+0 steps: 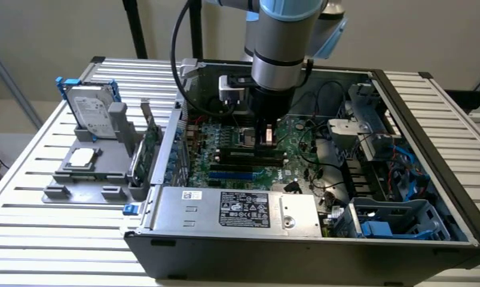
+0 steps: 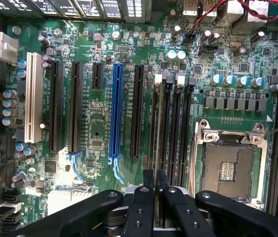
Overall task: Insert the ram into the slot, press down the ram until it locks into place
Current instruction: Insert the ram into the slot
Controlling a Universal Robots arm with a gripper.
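The gripper (image 2: 155, 180) is low inside the open computer case (image 1: 303, 257), its fingers (image 2: 148, 183) drawn almost together with a thin slit between them. I cannot tell whether the ram's edge sits in that slit; edge-on it would be lost against the dark sockets. The slot (image 2: 156, 128) is one of four parallel black sockets between the blue slot (image 2: 115, 113) and the CPU socket (image 2: 227, 168). In the wrist view the slit lines up with the socket farthest from the CPU socket. In the exterior view the gripper (image 1: 265, 140) hangs over the end of that bank (image 1: 248, 156) nearer the exterior view's right.

The main risk, as I judge it, is uneven pressure. A push near one end could tip the board so that only one latch catches. If the board is slightly out of line with the channel, it could ride on the socket wall and jam. A hard push there could also flex the motherboard (image 2: 143, 44)
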